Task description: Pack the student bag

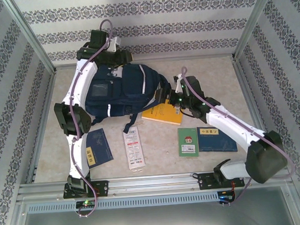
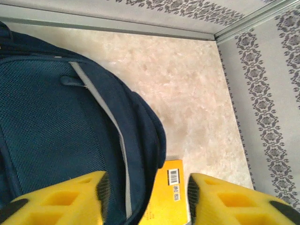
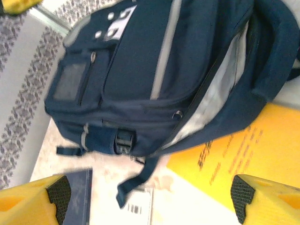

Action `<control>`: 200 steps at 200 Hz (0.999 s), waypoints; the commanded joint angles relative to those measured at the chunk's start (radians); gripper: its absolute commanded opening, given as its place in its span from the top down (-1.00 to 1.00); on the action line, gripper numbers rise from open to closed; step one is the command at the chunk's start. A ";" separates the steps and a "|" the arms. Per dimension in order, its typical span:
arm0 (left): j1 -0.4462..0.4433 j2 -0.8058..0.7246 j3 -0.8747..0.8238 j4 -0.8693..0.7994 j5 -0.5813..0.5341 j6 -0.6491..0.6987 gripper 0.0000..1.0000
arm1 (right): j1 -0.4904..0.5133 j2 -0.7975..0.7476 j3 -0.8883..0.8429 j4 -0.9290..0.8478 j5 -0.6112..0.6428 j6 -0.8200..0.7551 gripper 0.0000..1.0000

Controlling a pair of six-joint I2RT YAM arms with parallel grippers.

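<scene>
In the overhead view, four flat things lie in a row across the lower middle of the frame on the pale worktop [image 1: 160, 148]. From left to right they are a navy booklet [image 1: 97, 148], a narrow white leaflet [image 1: 134, 149], a green book [image 1: 188, 142] and a blue book [image 1: 217, 139]. The green and blue books sit just beside each other.

Above them, right of centre, a yellow book [image 1: 163, 113] lies tilted, its upper left edge touching the student bag [image 1: 120, 91]. The right hand [image 3: 150, 197] hovers over that spot. In its wrist view its yellow fingers are wide apart at the bottom corners and hold nothing.

The student bag lies on its back in the upper middle of the overhead frame, with a dark strap trailing down toward the leaflet. The right wrist view shows its main zip open, with light grey lining visible inside the gap.

Farthest back, the left hand [image 2: 146, 190] hangs over the bag's far end near the patterned wall. Its fingers are spread and empty. Between them the wrist view shows the bag's edge and a corner of the yellow book.
</scene>
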 commanded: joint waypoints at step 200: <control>-0.124 -0.970 -1.863 0.867 -0.086 -0.547 1.00 | 0.291 0.524 -0.084 0.419 -0.245 0.430 -0.33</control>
